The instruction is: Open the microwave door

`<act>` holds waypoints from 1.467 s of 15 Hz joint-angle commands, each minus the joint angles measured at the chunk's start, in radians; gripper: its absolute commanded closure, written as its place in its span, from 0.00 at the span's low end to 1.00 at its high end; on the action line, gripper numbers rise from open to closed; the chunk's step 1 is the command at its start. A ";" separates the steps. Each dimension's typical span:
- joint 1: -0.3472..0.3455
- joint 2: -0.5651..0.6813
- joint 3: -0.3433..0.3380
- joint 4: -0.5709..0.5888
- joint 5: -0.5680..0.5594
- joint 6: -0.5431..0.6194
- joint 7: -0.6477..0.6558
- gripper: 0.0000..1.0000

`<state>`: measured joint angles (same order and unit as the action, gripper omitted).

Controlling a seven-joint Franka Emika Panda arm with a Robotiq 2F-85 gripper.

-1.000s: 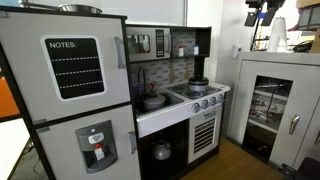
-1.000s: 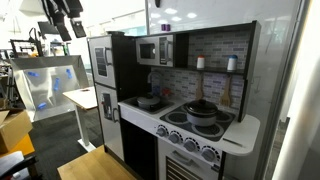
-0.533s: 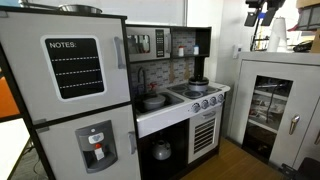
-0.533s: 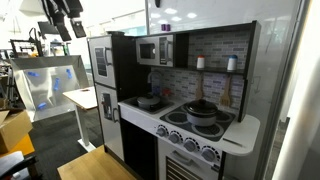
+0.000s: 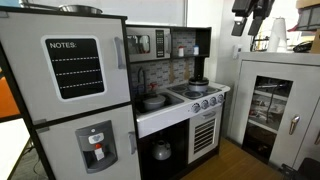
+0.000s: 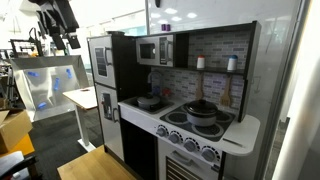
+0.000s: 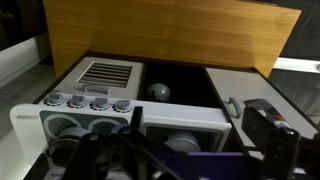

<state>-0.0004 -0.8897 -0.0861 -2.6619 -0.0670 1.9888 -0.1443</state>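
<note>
The fingers [image 5: 241, 27], fully open, hung high; the microwave door [image 5: 140, 43] sat well apart below them, a long approach risking a missed grasp.

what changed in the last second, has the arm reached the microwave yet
The gripper has shifted sideways toward the toy kitchen and dropped a little, as seen in both exterior views. It has taken hold of nothing and hangs high up, well away from the microwave door. The door stays shut, and everything on the kitchen is where it was.
</note>
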 commanded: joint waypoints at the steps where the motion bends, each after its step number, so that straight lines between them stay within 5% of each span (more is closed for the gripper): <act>1: 0.029 0.006 0.041 -0.040 0.046 0.084 0.048 0.00; 9: 0.093 0.130 0.216 -0.062 0.090 0.292 0.239 0.00; 16: 0.073 0.334 0.380 0.032 0.046 0.380 0.474 0.00; 22: 0.092 0.341 0.371 0.031 0.042 0.381 0.503 0.00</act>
<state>0.0834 -0.5489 0.2933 -2.6330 -0.0193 2.3738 0.3549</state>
